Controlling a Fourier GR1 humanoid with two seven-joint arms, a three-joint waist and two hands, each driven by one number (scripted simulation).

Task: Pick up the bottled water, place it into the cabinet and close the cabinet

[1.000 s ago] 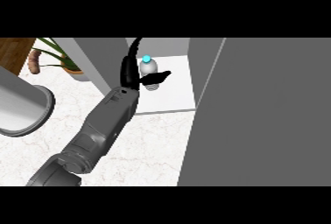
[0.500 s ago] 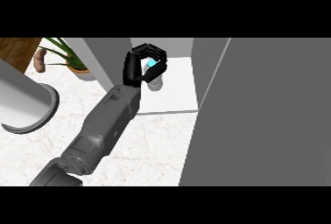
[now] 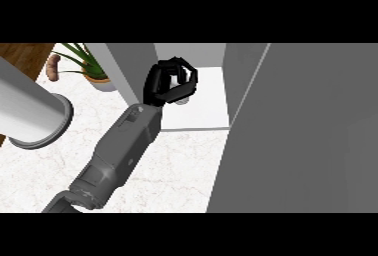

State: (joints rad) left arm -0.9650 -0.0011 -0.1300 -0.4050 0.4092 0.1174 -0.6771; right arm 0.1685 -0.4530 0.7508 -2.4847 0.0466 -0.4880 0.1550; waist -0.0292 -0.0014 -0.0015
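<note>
Left hand (image 3: pixel 171 82), fingers curled but empty, is in front of the bottle (image 3: pixel 182 100) on the white cabinet (image 3: pixel 210 107) floor. Advised: keep the bottle upright, clear of the door (image 3: pixel 310 135), before closing. Since the earlier frame, the hand is hiding more of the bottle.

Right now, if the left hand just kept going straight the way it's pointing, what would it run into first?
Probably the cabinet's back wall. The left hand, curled but empty, points up the view, over the cabinet's white shelf. Nothing else shows in that line, though depth is unclear from this steep view.
</note>
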